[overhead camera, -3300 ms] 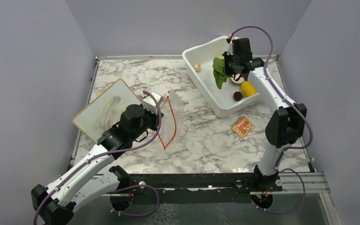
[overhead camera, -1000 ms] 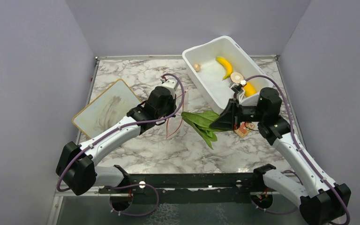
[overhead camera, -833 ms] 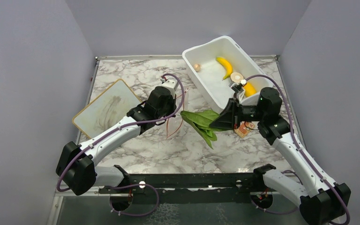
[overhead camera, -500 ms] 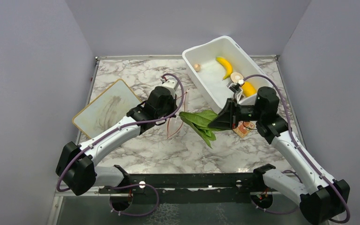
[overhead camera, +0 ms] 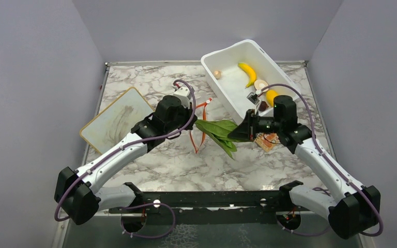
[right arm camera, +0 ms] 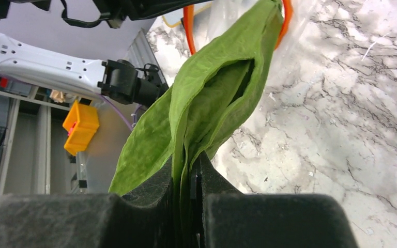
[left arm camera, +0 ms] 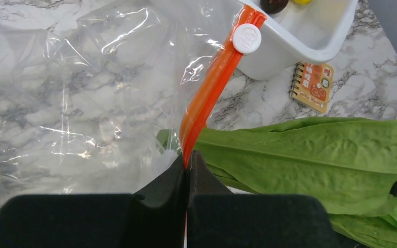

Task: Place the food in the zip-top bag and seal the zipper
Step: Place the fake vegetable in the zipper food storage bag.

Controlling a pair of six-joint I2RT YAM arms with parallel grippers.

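My left gripper (overhead camera: 192, 114) (left arm camera: 187, 158) is shut on the red-orange zipper (left arm camera: 210, 85) of the zip-top bag (left arm camera: 82, 93), holding the mouth up off the table. My right gripper (overhead camera: 239, 134) (right arm camera: 188, 161) is shut on the stem end of the long green leafy vegetable (overhead camera: 218, 132) (right arm camera: 212, 98). The leaf (left arm camera: 310, 150) points left, and its tip reaches the orange strip (overhead camera: 202, 126) at the bag's mouth. A banana (overhead camera: 247, 74), a yellow oval fruit (overhead camera: 272, 95) and two beige pieces (overhead camera: 217, 74) lie in the white tub (overhead camera: 226, 87).
A small orange patterned notepad (overhead camera: 266, 140) (left arm camera: 313, 87) lies on the marble just under my right wrist. A pale board (overhead camera: 115, 120) lies at the left of the table. The tub's near wall (left arm camera: 289, 49) stands close behind the bag.
My left gripper kept the bag's mouth up and shifted slightly right. My right gripper carried the leaf toward the front of the table, bringing its tip up to the orange strip.
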